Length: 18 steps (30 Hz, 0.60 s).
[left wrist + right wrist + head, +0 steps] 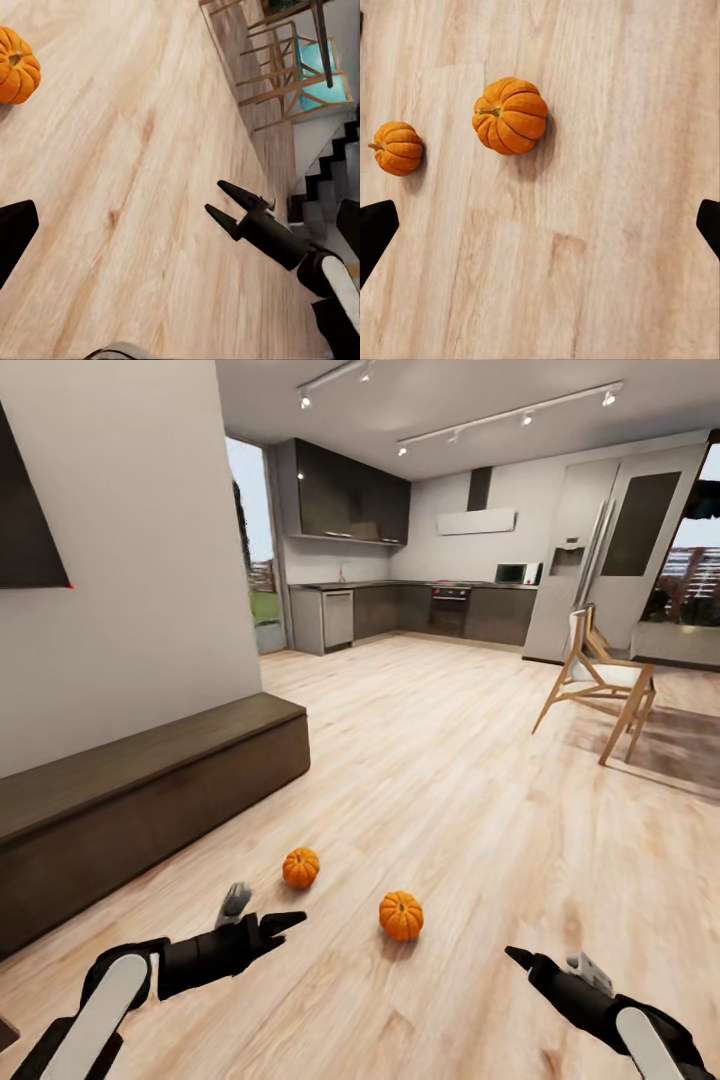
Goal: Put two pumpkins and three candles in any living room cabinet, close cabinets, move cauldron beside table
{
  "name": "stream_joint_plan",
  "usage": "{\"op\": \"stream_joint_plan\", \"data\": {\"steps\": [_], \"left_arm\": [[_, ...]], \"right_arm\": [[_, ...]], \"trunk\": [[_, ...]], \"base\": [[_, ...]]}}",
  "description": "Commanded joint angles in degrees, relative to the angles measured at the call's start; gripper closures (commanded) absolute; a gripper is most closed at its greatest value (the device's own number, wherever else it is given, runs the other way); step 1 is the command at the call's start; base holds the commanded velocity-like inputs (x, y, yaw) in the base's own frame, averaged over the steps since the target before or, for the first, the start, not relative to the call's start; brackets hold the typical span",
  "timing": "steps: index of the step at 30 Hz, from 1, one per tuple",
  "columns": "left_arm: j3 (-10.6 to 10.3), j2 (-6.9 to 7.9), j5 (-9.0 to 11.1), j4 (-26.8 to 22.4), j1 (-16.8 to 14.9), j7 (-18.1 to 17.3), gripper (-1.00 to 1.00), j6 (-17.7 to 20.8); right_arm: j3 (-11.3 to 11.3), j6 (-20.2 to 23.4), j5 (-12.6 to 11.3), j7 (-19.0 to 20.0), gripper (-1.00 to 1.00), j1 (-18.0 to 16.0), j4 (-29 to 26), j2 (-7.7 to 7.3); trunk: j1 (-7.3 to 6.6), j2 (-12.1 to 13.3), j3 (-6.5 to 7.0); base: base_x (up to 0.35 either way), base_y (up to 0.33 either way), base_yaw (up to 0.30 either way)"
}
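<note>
Two orange ribbed pumpkins lie on the wood floor just ahead of me: the left pumpkin (300,867) (397,148) and the slightly nearer right pumpkin (401,915) (510,114) (16,65). My left gripper (270,906) hovers open, low, just short of the left pumpkin. Off to the right of the right pumpkin my right gripper (548,958) (219,200) is open too, its fingers (375,225) spread wide with the pumpkins beyond them. The long low dark-brown cabinet (150,790) runs along the left wall, its fronts shut. The candles and cauldron are out of view.
A wooden chair (600,680) stands on a rug (680,745) at the right. The dark kitchen (400,610) lies at the back, past open floor. Dining chairs (292,67) and a staircase (330,180) appear in the left wrist view.
</note>
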Motion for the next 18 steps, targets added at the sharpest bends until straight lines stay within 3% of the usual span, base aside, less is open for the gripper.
{"op": "stream_joint_plan", "data": {"steps": [1, 3, 7, 11, 18], "left_arm": [[0.0, 0.61, 0.7, 0.0, 0.0, -0.5, -1.0, 0.1], [-0.1, 2.02, 3.8, 0.0, 0.0, -0.5, -1.0, 0.0], [-0.2, 2.62, 5.2, 0.1, 0.0, -0.5, -1.0, 0.0], [0.0, 2.76, 5.4, 0.1, 0.0, -0.5, -1.0, 0.0], [0.4, 2.82, 5.5, 0.1, 0.1, -0.6, -1.0, 0.1]], "right_arm": [[-0.1, 0.3, 0.1, 0.1, -1.0, -1.1, 0.7, 0.03], [0.3, 0.3, 0.2, 0.0, -1.0, -6.7, 5.3, 0.12], [0.6, -0.5, 2.1, -0.3, -1.0, -13.6, 12.9, 0.32], [1.2, -1.3, 5.0, -0.3, -1.0, -15.8, 14.7, 0.37], [2.9, -1.0, 5.9, -0.4, -1.0, -17.0, 16.7, 0.38]], "trunk": [[0.01, 0.0, -0.06], [0.01, 0.0, -0.06], [0.01, 0.0, -0.06], [0.01, 0.0, -0.06], [0.01, 0.0, -0.06]], "base": [[0.204, -0.23, 0.0], [0.203, -0.23, 0.0], [0.202, -0.23, 0.0], [0.199, -0.232, 0.0], [0.185, -0.238, 0.0]]}}
